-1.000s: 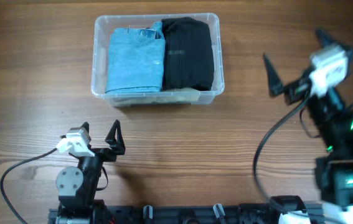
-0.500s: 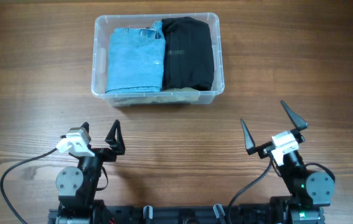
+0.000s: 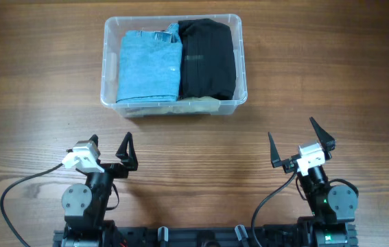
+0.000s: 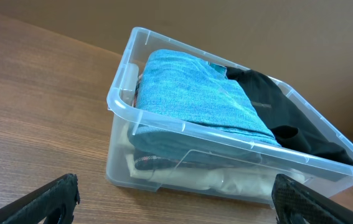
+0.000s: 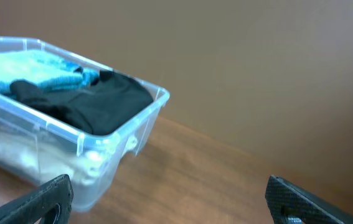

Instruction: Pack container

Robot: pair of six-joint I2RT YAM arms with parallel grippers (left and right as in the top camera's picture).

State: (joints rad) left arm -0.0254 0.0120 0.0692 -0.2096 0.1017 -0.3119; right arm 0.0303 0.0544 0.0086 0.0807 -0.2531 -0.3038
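Observation:
The clear plastic container [image 3: 110, 63] sits at the far middle of the table. It holds a folded light-blue cloth [image 3: 149, 66] on the left and a folded black cloth [image 3: 207, 59] on the right, over pale fabric. It also shows in the left wrist view [image 4: 121, 93] and the right wrist view [image 5: 144, 121]. My left gripper [image 3: 110, 150] is open and empty near the front left. My right gripper [image 3: 299, 143] is open and empty near the front right. Both are well short of the container.
The wooden table [image 3: 36, 116] has bare surface around the container. Black cables run from each arm base at the front edge [image 3: 16, 189].
The right arm swung down from high at the right edge to a low pose at the front right, then settled slightly. The left arm and the container have not moved.

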